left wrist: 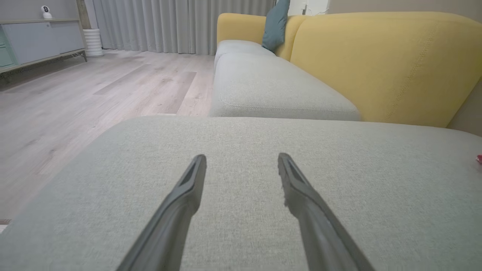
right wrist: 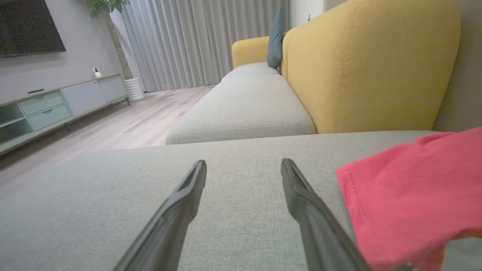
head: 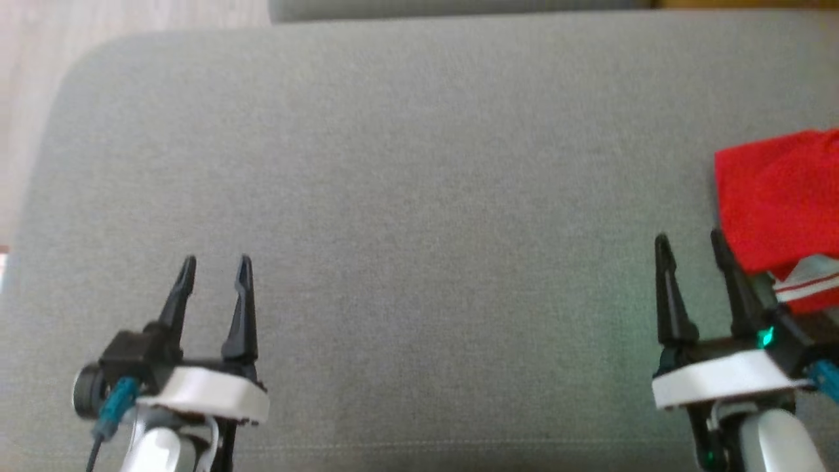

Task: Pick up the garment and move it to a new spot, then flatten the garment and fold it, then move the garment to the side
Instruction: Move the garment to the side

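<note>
We see soft, even daylight: the curtains [right wrist: 196, 41] far ahead of the right gripper [head: 688, 237] glow pale, and shadows on the cushion [head: 419, 196] are faint. Our head view is grainy and soft. A green lamp [head: 763, 337] at that gripper's base tints the fabric beside it. In our wrist views the fingers [right wrist: 180, 203] blur toward the lens and straight edges bow.

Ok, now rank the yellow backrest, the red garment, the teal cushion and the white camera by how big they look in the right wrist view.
1. yellow backrest
2. red garment, close to the lens and cut by the frame edge, so its rank is unsure
3. teal cushion
4. white camera
</note>
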`<state>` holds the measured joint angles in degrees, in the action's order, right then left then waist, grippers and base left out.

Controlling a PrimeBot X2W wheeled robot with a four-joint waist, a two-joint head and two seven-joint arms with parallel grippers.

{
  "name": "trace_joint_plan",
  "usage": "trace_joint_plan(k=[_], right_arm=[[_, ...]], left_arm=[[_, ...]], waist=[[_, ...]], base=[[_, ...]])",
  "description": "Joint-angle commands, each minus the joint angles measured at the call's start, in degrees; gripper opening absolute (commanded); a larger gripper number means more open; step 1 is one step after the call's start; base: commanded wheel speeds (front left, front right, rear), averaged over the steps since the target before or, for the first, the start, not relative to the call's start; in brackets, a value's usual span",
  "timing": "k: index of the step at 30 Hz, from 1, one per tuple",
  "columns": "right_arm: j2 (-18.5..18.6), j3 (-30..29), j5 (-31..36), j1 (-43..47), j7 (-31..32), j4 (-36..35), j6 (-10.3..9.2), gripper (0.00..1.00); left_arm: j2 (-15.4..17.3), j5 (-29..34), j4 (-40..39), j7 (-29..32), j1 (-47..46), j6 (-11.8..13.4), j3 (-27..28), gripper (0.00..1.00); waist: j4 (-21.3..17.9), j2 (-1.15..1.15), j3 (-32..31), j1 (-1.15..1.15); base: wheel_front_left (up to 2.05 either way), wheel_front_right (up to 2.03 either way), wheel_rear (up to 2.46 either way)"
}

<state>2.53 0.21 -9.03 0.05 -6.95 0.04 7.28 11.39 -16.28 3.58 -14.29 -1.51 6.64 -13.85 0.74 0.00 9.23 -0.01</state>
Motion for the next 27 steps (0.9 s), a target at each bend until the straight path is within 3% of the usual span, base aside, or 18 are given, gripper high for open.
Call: trace_joint_plan(k=[1,11,27], right_arm=[[0.35,1.62,-0.36,0.28,0.39,-2.42,0.21,1.00],[0.35,1.62,-1.55,6.00,2.34,-3.61,0.21,1.00],[0.35,1.47,-1.85,7.20,3.17,-4.71,0.21,1.00]], left_arm=[[0.57,-0.49,-1.59,-0.57,-0.77,0.19,2.34,1.00],[1.27,-0.97,-0.83,0.54,3.66,0.72,1.59,1.00],[1.99,-0.41,-1.75,1.44,4.88,1.96,0.75,1.00]], waist=[[1.09,0.00,-2.84,0.01],[0.70,0.00,-8.49,0.01],[0.46,0.00,-9.17,0.01]], base=[[0.00,0.00,0.00],[0.00,0.00,0.00],[0.00,0.00,0.00]])
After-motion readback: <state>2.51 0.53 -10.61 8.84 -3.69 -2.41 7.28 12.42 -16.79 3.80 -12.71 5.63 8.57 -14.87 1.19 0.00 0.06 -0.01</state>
